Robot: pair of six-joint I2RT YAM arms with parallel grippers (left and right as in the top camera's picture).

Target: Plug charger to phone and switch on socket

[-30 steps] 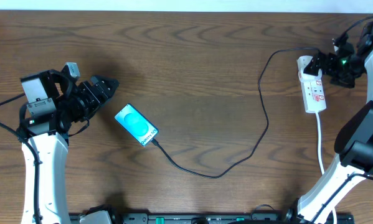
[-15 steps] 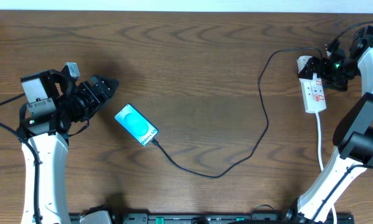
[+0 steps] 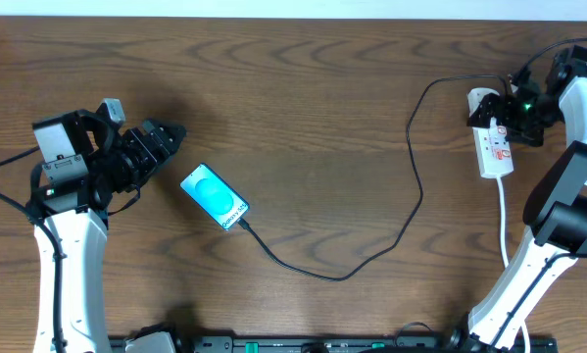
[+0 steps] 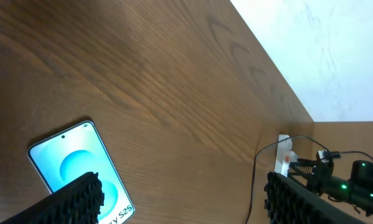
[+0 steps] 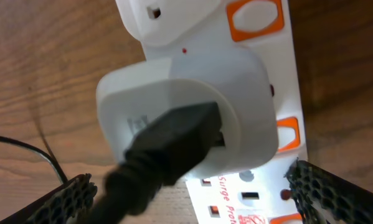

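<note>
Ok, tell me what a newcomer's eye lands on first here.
The phone, bright blue, lies left of centre on the dark table, with the open left gripper beside it, apart. Next comes the black cable, looping from the phone's lower end across to the white socket at the right edge, where the open right gripper is poised at its top end.

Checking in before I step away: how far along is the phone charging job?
Looks done: the charger meets the phone's corner, and its white adapter sits in the socket. In hand: the right gripper hangs open over the socket. Remaining, apparently: pressing the switch. The left gripper is open beside the phone.
</note>
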